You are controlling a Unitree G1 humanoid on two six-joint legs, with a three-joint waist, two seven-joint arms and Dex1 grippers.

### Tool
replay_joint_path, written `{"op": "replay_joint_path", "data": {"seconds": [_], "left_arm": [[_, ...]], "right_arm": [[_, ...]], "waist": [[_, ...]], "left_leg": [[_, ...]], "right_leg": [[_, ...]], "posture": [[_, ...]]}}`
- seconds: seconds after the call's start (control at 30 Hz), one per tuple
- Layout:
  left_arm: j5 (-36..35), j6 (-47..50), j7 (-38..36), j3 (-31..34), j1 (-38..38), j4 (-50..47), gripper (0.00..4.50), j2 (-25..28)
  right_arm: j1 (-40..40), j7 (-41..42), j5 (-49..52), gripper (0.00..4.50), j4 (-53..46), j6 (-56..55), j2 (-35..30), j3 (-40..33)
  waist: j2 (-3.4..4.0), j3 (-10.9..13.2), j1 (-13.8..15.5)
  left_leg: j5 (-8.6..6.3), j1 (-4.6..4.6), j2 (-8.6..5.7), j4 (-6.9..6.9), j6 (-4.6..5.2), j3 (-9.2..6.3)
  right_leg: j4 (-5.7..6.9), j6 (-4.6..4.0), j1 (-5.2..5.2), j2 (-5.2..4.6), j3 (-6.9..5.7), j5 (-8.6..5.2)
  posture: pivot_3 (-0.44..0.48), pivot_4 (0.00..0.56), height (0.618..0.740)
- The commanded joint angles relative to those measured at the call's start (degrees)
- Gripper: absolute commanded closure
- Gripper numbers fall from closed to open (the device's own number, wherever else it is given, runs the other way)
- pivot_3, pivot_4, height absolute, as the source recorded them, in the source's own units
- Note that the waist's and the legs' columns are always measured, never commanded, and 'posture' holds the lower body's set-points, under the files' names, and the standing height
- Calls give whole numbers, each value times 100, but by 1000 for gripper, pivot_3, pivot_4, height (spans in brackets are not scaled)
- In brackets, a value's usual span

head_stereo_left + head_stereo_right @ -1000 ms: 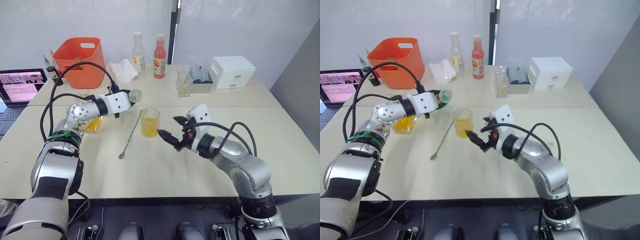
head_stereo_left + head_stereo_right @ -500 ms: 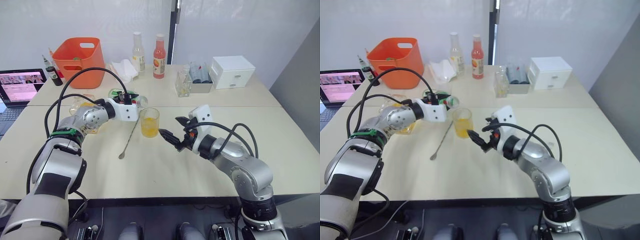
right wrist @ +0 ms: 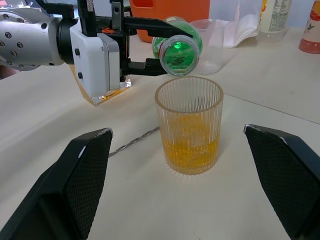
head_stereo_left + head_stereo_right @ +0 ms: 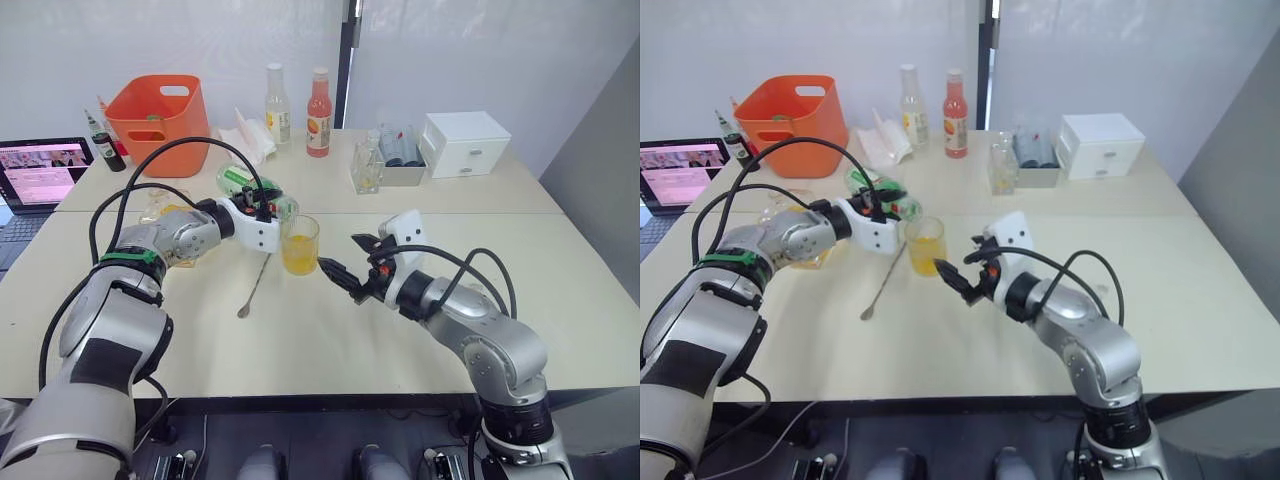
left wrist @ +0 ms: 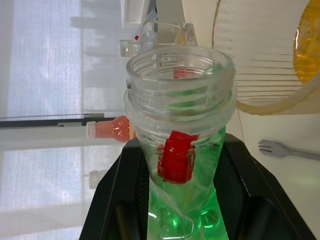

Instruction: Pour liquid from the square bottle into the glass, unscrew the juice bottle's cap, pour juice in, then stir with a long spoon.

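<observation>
You had one juice bottle (image 4: 248, 186) clamped in the left gripper (image 4: 262, 203), uncapped and tipped on its side, its open mouth just beside the rim of the glass (image 4: 300, 244). That one glass stood near the middle of the table (image 4: 330, 340), with orange-yellow liquid in its bottom part. Your right gripper (image 4: 352, 262) hung just right of the glass, fingers spread wide and holding nothing. One long spoon (image 4: 259, 273) lay flat on the table, left of the glass. The square bottle (image 4: 183, 251) sat behind your left arm. Along the far edge you had two slim bottles, one pale (image 4: 276, 105) and one red (image 4: 319, 99), one orange bin (image 4: 159, 124) and one white box (image 4: 466, 142).
</observation>
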Motion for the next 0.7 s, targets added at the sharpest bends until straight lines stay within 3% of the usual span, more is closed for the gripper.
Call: {"op": "replay_joint_path", "data": {"seconds": [0.03,0.43,0.7], "left_arm": [[98,-39,476,-43,-346,-122,3118,112],[320,-28,897,-315,-462,-79,3118,91],[-241,-70,61,8,-338,47,3118,-45]], "right_arm": [[-8,-22,118,38,-243,-19,55,-93],[-5,-20,107,38,-236,26,86,-131],[9,-34,99,38,-264,45,89,-132]], "waist": [[0,0,0],[0,0,-1],[0,0,-2]], "left_leg": [[0,0,0,0,0,0],[0,0,-4,3,0,-1],[0,1,-9,9,0,-2]], "right_leg": [[0,0,0,0,0,0],[6,1,0,-4,-1,0],[27,1,0,-6,-1,0]], "posture": [[0,150,715],[0,150,715],[0,150,715]]}}
